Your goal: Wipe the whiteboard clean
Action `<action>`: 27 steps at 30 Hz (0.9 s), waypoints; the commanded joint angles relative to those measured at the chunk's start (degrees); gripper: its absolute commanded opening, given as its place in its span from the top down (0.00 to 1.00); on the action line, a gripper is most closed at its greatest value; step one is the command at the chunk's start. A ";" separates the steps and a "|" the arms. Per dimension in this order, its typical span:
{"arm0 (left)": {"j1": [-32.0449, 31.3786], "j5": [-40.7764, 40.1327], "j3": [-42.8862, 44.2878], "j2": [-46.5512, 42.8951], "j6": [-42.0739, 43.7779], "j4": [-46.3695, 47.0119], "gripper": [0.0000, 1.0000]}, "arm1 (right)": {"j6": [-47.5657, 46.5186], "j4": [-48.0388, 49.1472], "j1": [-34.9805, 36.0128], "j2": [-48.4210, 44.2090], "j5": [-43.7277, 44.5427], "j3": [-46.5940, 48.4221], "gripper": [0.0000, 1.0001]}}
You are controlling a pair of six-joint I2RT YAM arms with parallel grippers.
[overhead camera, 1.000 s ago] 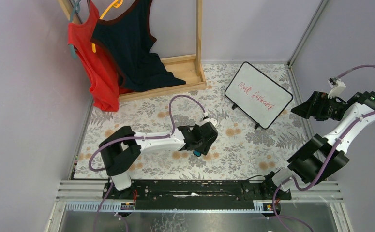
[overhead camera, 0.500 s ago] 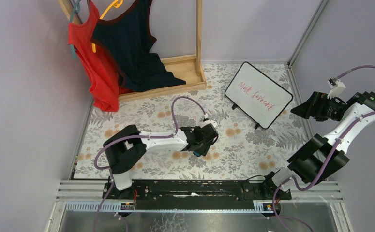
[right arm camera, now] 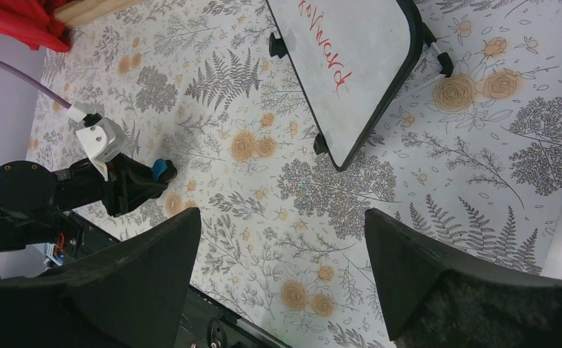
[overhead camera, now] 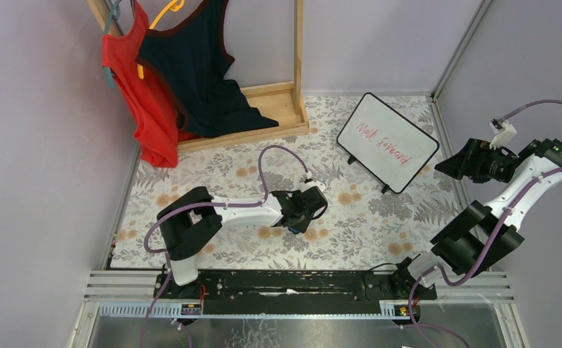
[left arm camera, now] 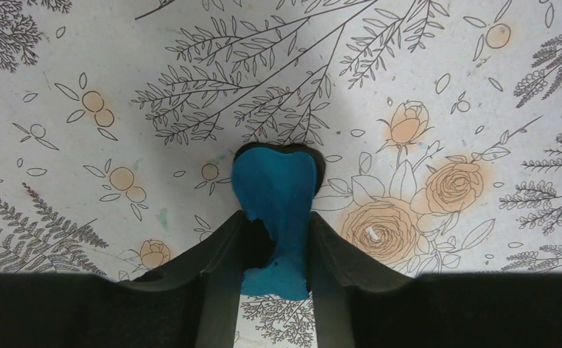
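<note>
Pinching the small blue eraser [left arm camera: 274, 192] low over the floral table [overhead camera: 379, 217], the left gripper [left arm camera: 278, 221] is clamped on it (fingers snug either side). The whiteboard [overhead camera: 387, 142] sits far right, red writing on it; the right gripper [right arm camera: 281, 217] hangs spread wide nearby.

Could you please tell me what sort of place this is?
Probably a robot test cell: left arm and right arm bolted to a rail, plain lilac walls, and staged props, a whiteboard and a clothes rack.
</note>
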 commanded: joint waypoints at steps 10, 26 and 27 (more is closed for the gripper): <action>-0.05 -3.43 4.20 -1.37 1.12 2.21 1.00 | 1.20 1.17 -0.03 -0.14 -2.25 1.83 0.11; 9.14 -5.97 5.53 -1.22 5.54 22.46 1.00 | -1.88 -0.53 -0.01 8.99 0.77 12.72 0.13; 9.88 -5.12 5.64 -0.71 5.55 23.72 1.00 | -3.23 -2.05 0.07 10.85 0.61 14.08 0.13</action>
